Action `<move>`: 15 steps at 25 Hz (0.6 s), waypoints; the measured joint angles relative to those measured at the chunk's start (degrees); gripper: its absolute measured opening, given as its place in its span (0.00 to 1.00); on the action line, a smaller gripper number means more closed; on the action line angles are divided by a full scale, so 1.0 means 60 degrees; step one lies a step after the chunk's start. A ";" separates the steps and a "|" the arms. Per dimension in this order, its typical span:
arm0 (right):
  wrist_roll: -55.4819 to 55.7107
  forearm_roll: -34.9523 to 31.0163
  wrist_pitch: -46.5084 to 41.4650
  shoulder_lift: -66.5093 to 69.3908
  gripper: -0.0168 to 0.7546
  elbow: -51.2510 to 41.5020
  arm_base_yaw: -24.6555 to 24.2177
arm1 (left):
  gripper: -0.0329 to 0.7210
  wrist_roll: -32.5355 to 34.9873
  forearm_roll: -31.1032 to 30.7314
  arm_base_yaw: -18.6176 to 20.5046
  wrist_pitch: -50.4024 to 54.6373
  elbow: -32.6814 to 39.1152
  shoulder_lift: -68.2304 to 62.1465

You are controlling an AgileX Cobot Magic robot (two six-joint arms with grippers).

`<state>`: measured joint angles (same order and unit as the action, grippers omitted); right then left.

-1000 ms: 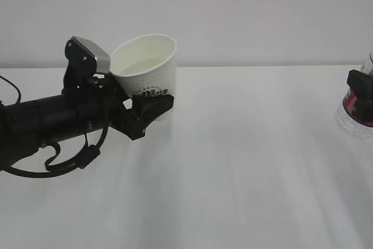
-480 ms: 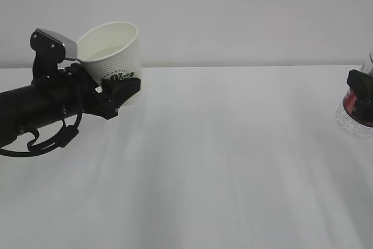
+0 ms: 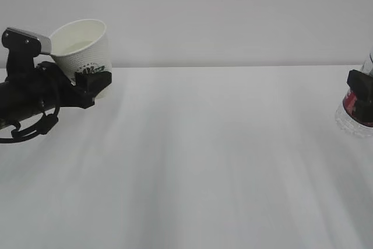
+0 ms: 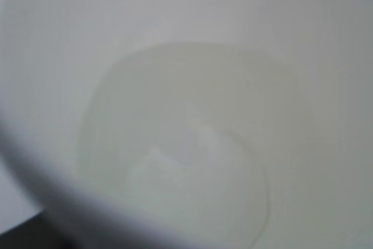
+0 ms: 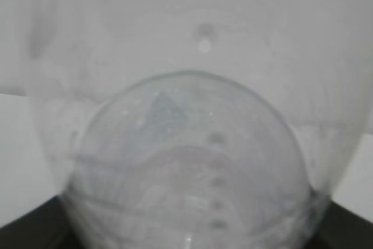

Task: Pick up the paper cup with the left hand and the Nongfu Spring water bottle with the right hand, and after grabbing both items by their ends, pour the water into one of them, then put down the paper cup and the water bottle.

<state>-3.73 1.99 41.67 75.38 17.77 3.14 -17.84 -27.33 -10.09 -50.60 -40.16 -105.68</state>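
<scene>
Left hand [image 3: 93, 83] clamps the paper cup [image 3: 81, 48] near its base, tilted, at the table's [image 3: 221, 161] far left edge, water [image 4: 175, 173] pooled inside. Right hand [image 3: 362, 94] grips the Nongfu Spring water bottle [image 3: 352, 115] low at the right edge (mostly cropped). Pour looks done; setting both down remains

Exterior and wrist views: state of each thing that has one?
paper cup: held low on its side, tilted, clear of the table, water pooled inside
left gripper: shut on the cup
water bottle: at the right edge, mostly cut off, held
right gripper: shut on the bottle
table: white, bare in the middle
</scene>
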 joint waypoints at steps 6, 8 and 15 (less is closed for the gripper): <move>0.0000 0.0000 0.0000 0.0000 0.65 0.0000 0.0000 | 0.68 0.0528 0.1032 0.0179 0.0039 0.0000 0.0000; 0.0000 0.0000 0.0000 0.0000 0.65 0.0000 0.0000 | 0.68 0.0880 0.1439 0.0185 0.0039 0.0000 0.0000; 0.0000 0.0000 0.0000 0.0000 0.65 0.0000 0.0000 | 0.68 0.1676 0.3030 0.0203 0.0039 0.0000 0.0000</move>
<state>-3.73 1.99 41.67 75.38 17.77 3.14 -7.79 -9.15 -8.87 -50.37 -40.16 -105.68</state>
